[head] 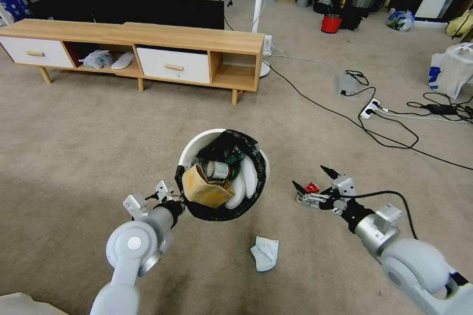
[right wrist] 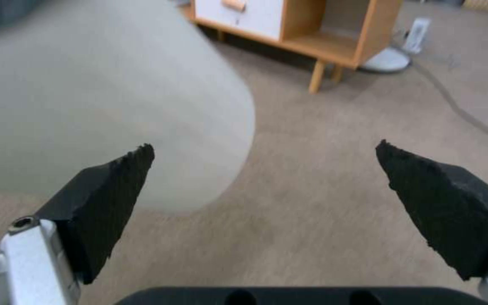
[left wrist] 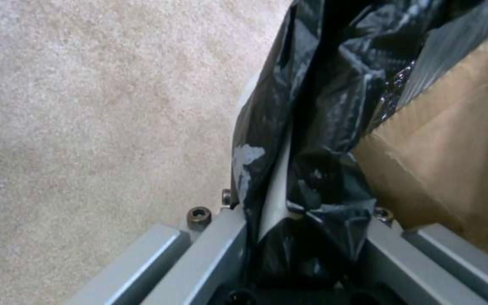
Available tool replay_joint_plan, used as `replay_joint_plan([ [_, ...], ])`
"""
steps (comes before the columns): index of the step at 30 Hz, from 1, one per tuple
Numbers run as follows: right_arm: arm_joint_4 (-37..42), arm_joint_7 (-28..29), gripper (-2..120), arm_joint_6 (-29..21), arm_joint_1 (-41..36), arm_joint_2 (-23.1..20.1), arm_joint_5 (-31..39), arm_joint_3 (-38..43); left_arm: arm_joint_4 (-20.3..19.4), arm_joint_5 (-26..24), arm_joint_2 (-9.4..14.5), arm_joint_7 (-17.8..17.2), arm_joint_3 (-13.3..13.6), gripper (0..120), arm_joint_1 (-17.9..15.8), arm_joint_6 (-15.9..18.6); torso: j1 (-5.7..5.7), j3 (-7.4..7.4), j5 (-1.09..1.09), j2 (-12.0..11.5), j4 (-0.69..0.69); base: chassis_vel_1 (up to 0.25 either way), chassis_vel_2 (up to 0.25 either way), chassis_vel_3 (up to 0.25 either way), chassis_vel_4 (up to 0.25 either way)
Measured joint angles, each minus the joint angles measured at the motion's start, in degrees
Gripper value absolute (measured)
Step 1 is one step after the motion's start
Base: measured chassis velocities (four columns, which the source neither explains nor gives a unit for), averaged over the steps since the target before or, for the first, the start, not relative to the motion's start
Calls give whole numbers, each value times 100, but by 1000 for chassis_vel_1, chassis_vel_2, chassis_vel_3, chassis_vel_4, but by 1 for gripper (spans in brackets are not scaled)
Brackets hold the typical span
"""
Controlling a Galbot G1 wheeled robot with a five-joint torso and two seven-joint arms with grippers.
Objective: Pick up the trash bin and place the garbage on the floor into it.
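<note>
My left gripper (head: 178, 200) clamps the trash bin (head: 197, 145) rim, holding it above the floor (head: 74, 133); my right gripper (head: 311, 179) hangs wide open beside it, a crumpled tissue (head: 265, 253) lying below

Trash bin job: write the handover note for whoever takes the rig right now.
Left gripper: shut on the rim of the trash bin, pinching the black bag liner; bin held up off the floor.
Right gripper: open, nothing in it, beside the bin on its right.
Done: bin picked up; a brown paper carton, a can and white pieces are already inside.
Left: a crumpled white tissue lies on the carpet just in front of the bin. A small red bit sits by the right gripper; what it is cannot be told.
</note>
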Motion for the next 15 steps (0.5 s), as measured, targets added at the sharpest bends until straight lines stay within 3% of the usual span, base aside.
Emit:
replay_joint_plan([
  [15,-483,-30,100,-349,128,-282,315,-543,114,33,-24,33,66,0,-56,-4,0,0,0,0,-2,0,0,0,0],
])
